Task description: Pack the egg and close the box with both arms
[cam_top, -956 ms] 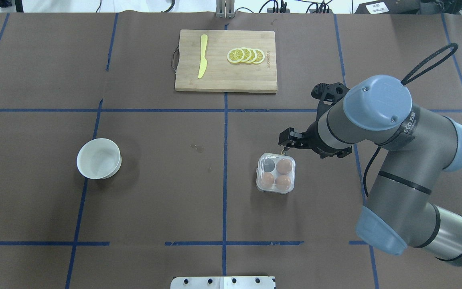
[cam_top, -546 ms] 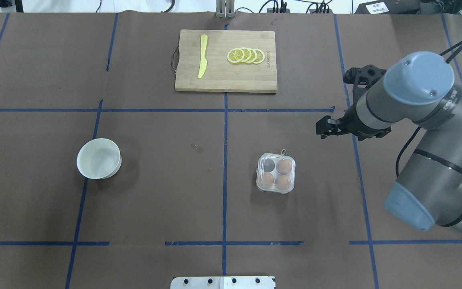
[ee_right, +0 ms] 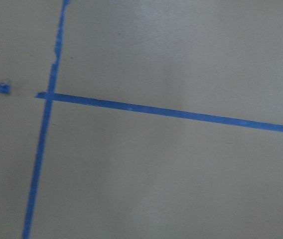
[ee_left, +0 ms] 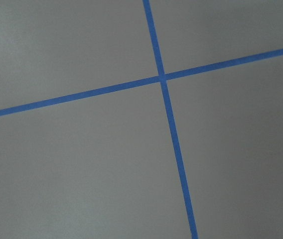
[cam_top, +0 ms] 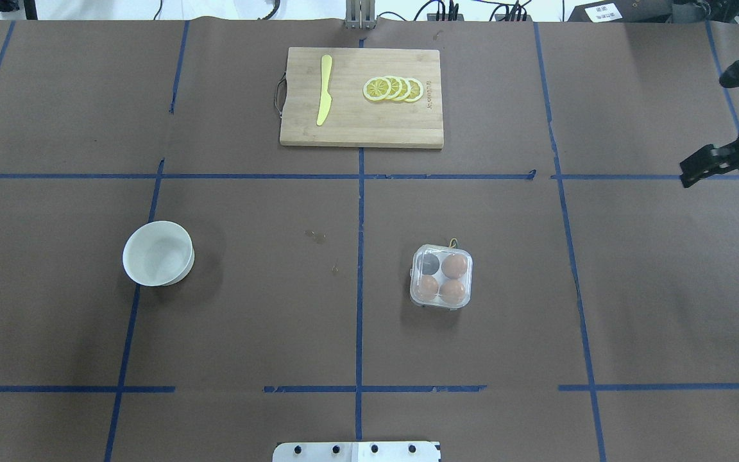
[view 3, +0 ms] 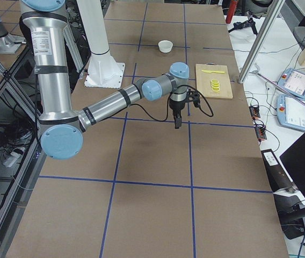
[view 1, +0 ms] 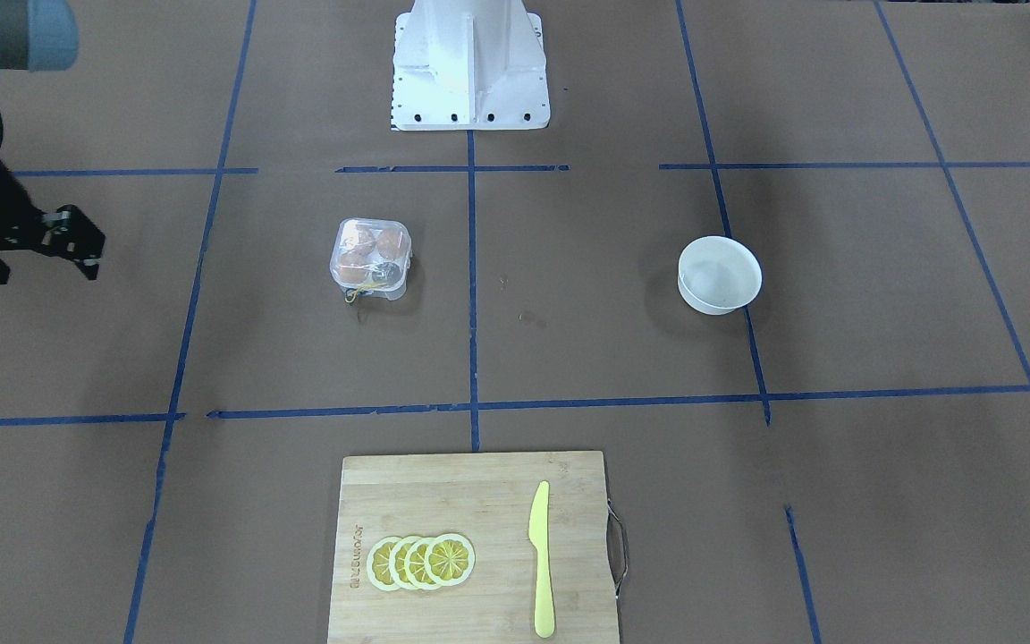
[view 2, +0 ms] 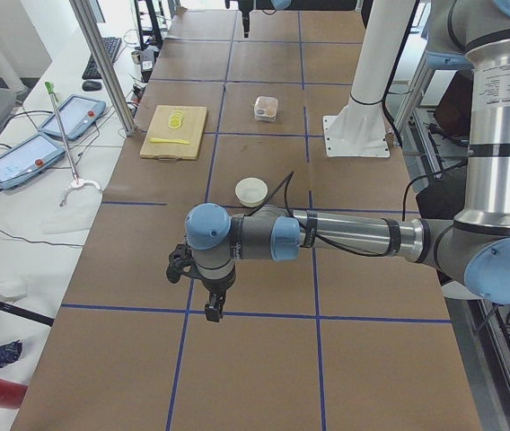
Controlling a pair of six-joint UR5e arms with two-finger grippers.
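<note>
A brown paper-covered table (cam_top: 247, 321) lay before me, crossed by blue tape lines (cam_top: 360, 212). On my left half stood an upright white bowl (cam_top: 158, 253). Well apart, at the far edge, a wooden cutting board (cam_top: 356, 128) carried a yellow knife (cam_top: 324, 90) beside overlapping lemon slices (cam_top: 393, 88).

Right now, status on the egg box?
Right gripper empty, well clear of box; left gripper empty too. Lid looks shut, three eggs inside. Bowl, cutting board aside.

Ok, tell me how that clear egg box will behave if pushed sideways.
The box looks thin and clear, so it probably slides lightly and flexes if squeezed. Three eggs fill it, one cell bare, so it may swivel when pushed.
</note>
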